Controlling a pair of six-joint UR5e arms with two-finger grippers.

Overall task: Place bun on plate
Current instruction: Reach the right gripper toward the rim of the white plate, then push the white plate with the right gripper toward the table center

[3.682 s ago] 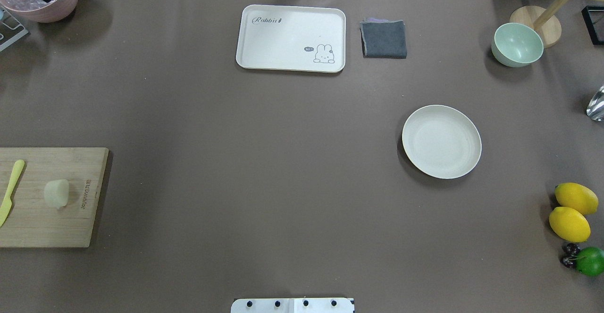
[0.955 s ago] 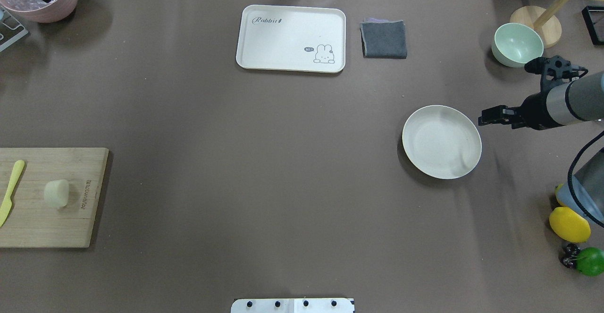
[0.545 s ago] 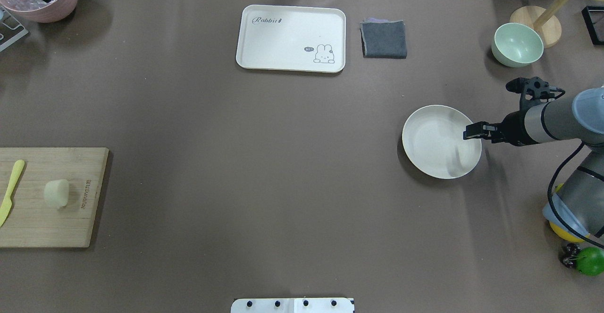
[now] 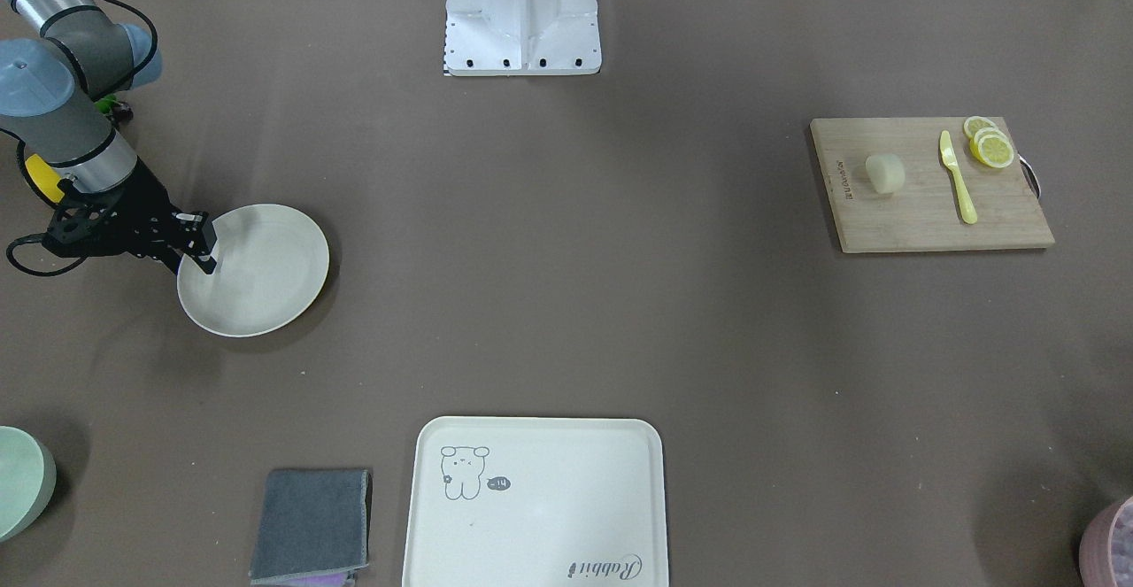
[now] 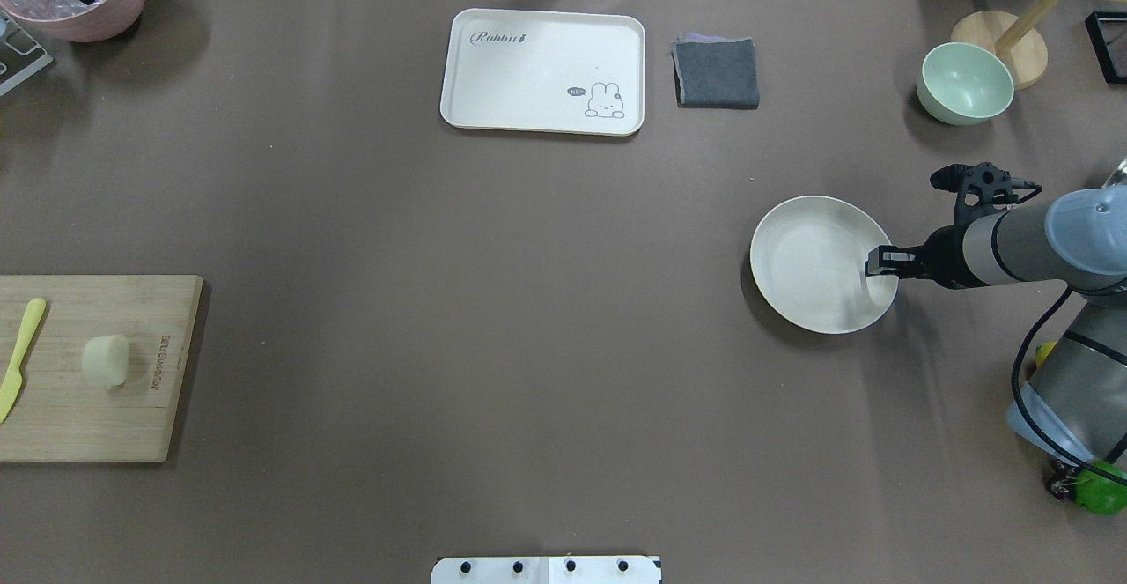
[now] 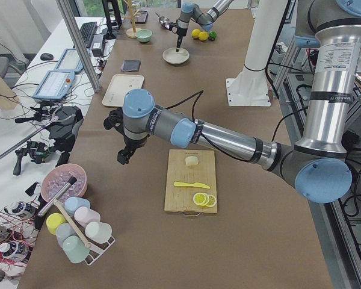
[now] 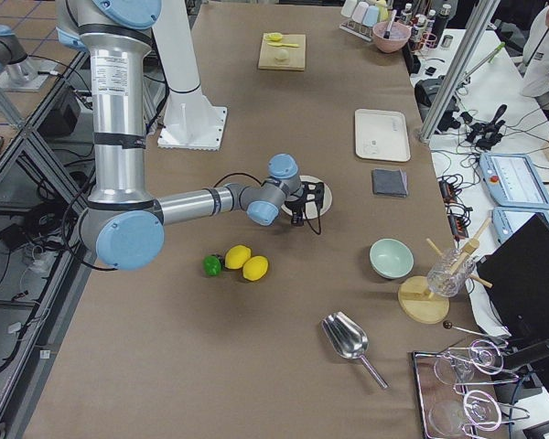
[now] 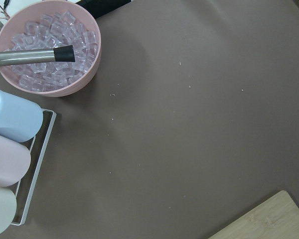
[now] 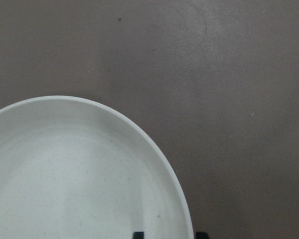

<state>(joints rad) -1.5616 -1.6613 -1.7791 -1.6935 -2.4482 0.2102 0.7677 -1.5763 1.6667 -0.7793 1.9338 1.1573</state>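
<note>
The bun (image 5: 106, 361) is seen on the cutting board (image 5: 88, 425) at the table's L end, well apart from both grippers & from the plate (image 5: 806, 258). The R gripper (image 5: 873, 264) is held w/ jaws parted astride the plate's near rim, nothing gripped. The L gripper (image 6: 121, 159) is shown only in a side view, near the board; its jaw state can't be told.

Swung in from the right with the right end effector (image 5: 872, 265), brought down to the plate (image 5: 806, 262) rim, arm now mostly hiding the lemons (image 7: 255, 267) overhead
</note>
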